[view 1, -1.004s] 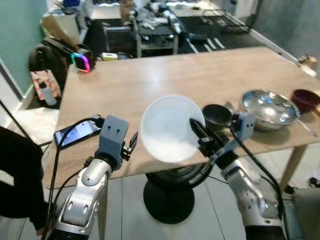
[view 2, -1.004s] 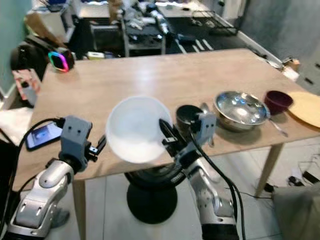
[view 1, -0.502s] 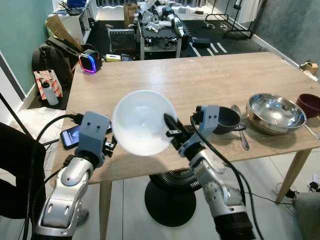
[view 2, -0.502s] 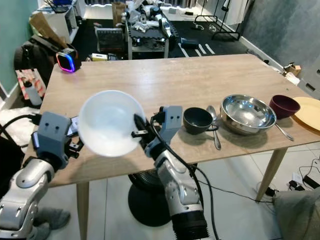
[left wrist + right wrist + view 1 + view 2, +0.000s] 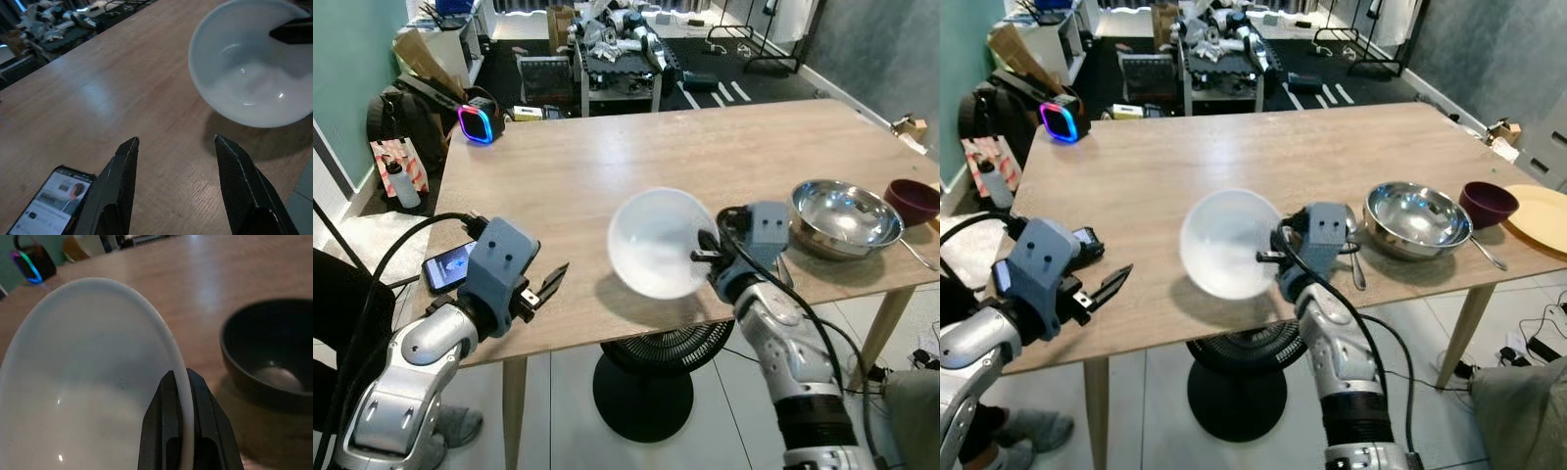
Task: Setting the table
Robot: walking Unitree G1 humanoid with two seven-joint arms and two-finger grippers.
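Carrying a round white plastic bowl (image 5: 661,242) across the light wooden bench (image 5: 607,166), still in mid-placement by the look of it. Right tool (image 5: 180,396) pinching the bowl's rim at its 3 o'clock edge, one black finger inside and one outside, pressed tight on the thin wall. Bowl hanging tilted above the near half of the bench, its shadow lying on the wood just beneath, so apparently not yet set down.

Left tool (image 5: 173,147) hovering low over the bench at about 9 o'clock from the bowl, fingers spread and gripping nothing, with a black smartphone (image 5: 448,266) lying just beside it near the bench's left edge.

Sitting at 3 o'clock from the white bowl: a small dark bowl (image 5: 266,360) close by, then a shiny round steel mixing bowl (image 5: 843,215), a maroon bowl (image 5: 913,197) and a tan plate (image 5: 1540,215) at the far right edge. Glowing speaker (image 5: 477,122) resting at the far left corner, around 10 o'clock.

Next move, judging from this: levelling the bowl, lowering it until the base meets the wood at a free setting place, then spreading the right tool's fingers and withdrawing clear of the rim without tipping it. Keeping clear of the dark bowl alongside probably matters.
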